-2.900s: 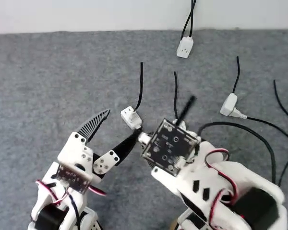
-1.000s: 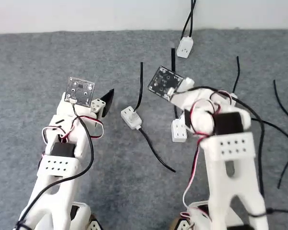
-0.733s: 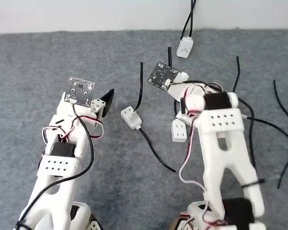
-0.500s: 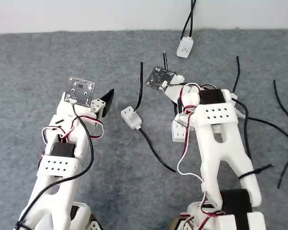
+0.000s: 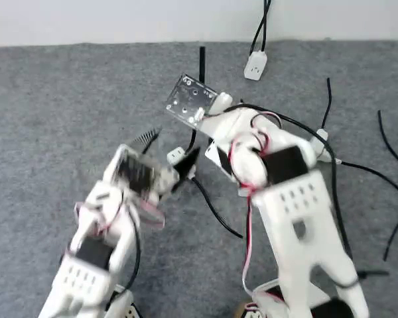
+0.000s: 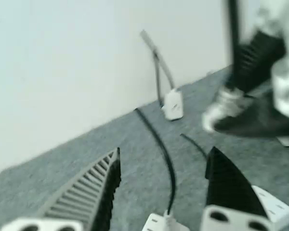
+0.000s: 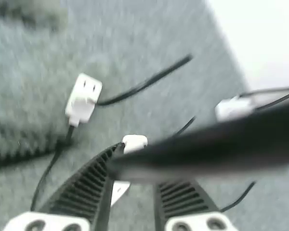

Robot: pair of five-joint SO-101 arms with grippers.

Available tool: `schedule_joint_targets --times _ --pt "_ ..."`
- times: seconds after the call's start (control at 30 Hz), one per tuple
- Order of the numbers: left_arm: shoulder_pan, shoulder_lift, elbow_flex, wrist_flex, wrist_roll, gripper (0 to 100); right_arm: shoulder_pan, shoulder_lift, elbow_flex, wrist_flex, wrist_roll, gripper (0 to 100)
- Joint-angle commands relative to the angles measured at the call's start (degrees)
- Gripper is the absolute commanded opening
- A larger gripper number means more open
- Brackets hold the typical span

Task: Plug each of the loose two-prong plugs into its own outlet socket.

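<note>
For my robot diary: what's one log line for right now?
left gripper: open and empty | right gripper: holding cord

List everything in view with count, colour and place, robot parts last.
mat: one, grey, covering the table.
wall: one, white, along the far edge.
far socket: one, white, near the wall, on a black cord.
middle connector: one, white, on the mat below the left arm's fingers.
right connector: one, white, beside the right arm, partly hidden.
loose cords: several, black, toward the right edge.
held cord: one, black, sticking out past the right arm's wrist.
left gripper: fingers open, nothing between them.
right gripper: fingers closed on the held cord.
</note>
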Motion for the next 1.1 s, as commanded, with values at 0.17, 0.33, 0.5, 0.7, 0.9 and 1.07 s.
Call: schedule_joint_targets --times 0.17,0.33,0.5,0.7,0.9,1.07 --pt "4.92 -39.56 5.32 18.29 -2.55 27 -11.38 -10.86 -11.52 8.31 -8.35 0.8" --pt "4.40 -34.64 4.88 15.91 -2.55 27 -18.68 -11.12 -11.60 10.77 -11.43 0.8" --pt "4.40 -34.37 4.79 16.00 -2.55 27 -19.21 -11.21 -12.04 12.18 -11.96 0.8" --pt "4.13 -34.37 4.88 15.91 -2.73 27 -19.38 -11.21 -15.21 17.63 -12.04 0.8" --pt "0.18 -34.29 4.70 14.59 -2.55 27 -19.47 -11.38 -16.70 20.88 -12.04 0.8" --pt "-0.18 -34.29 4.70 14.59 -1.41 27 -19.47 -13.76 -16.53 21.41 -12.04 0.8"
